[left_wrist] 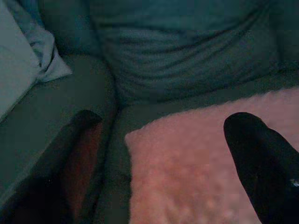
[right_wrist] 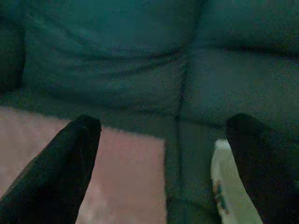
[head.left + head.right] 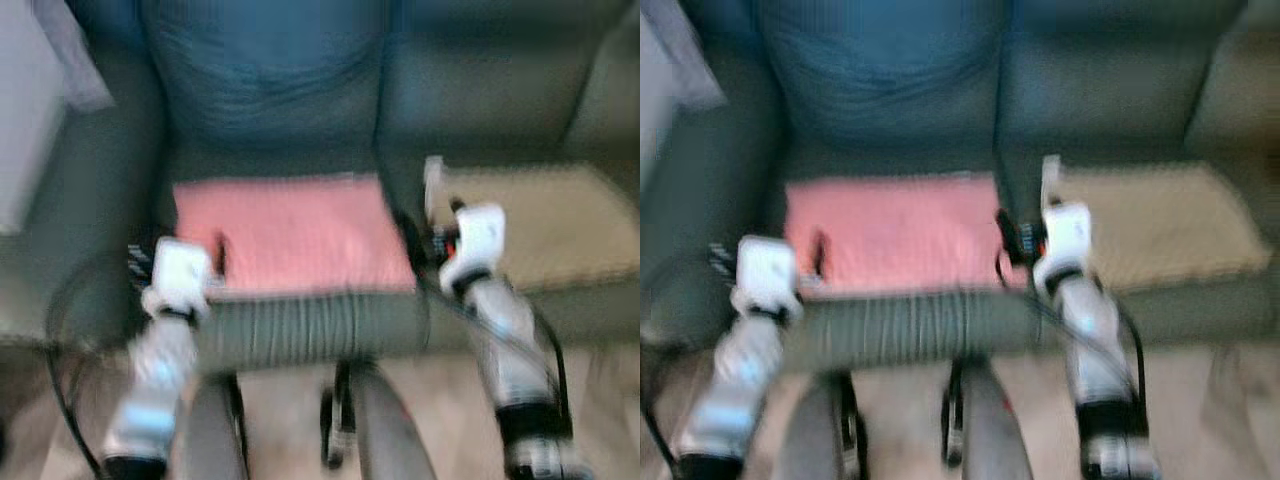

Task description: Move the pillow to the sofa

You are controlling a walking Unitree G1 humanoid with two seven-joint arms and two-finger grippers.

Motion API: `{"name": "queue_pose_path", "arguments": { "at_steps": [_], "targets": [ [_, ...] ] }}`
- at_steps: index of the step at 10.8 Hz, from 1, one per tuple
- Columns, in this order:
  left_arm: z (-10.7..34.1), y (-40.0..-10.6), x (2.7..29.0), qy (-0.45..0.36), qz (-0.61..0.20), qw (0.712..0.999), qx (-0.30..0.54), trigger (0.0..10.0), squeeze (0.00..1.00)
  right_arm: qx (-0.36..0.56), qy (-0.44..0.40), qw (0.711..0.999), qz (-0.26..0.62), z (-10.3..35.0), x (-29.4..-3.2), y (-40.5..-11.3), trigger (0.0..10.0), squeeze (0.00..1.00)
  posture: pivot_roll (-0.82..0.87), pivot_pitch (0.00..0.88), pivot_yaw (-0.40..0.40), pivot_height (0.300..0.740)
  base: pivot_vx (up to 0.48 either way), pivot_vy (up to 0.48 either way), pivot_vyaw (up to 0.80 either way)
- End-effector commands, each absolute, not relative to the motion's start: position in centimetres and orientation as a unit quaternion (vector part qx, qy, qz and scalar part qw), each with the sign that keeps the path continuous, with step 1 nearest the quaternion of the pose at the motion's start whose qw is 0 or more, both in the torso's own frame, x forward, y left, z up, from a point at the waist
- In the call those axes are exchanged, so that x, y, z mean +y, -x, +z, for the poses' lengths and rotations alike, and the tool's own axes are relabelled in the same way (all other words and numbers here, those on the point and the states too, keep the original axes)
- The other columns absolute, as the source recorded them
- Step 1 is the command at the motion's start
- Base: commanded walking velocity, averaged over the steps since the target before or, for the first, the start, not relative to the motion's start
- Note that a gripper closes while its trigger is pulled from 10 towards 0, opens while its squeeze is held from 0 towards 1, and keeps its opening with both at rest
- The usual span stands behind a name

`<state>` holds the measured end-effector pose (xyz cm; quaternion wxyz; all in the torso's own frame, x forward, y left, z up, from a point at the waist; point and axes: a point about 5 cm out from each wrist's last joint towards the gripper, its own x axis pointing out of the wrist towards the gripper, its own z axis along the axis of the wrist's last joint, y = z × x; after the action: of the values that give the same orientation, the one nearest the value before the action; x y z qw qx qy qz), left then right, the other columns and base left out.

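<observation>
Currently the pink pillow (image 3: 292, 235) lies flat on the seat of the dark green sofa (image 3: 290, 330), in front of the blue-green back cushion (image 3: 265, 75), with its front edge near the seat's front edge. A beige pad (image 3: 540, 225) lies on the next seat, to the robot's right, apart from the pillow. Head views are blurred. Left gripper (image 1: 161, 154): fingers spread wide, straddling the pillow's left corner, one finger outside it over the gap by the armrest, the other finger (image 1: 261, 158) over the pink surface; whether they touch it cannot be told; nothing clamped. Right gripper (image 2: 163, 163): fingers also wide apart, one over the pillow's right edge, the other over the beige pad, with the seam between the seats between them; holding nothing. A pale cloth (image 3: 70, 55) lies at the sofa's left armrest.
</observation>
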<state>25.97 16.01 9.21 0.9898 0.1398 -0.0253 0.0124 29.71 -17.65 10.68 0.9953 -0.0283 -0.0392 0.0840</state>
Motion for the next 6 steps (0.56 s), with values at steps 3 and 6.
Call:
{"name": "queue_pose_path", "arguments": {
  "at_steps": [3,6],
  "targets": [
    [8.5,-26.1,15.4,-0.106,0.014,0.994,-0.01,10.0,0.0,-0.026,-0.006,1.0,0.017,9.9,-17.8,-28.1,10.0,0.0,-0.04,0.0,-0.077,0.74,0.0,0.0,0.0],
    [8.1,-26.8,14.8,-0.099,-0.01,0.995,0.001,10.0,0.0,-0.013,-0.005,1.0,0.023,10.3,-17.7,-29.0,10.0,0.0,-0.05,0.0,-0.075,0.74,0.0,0.0,0.0]
  ]
}}
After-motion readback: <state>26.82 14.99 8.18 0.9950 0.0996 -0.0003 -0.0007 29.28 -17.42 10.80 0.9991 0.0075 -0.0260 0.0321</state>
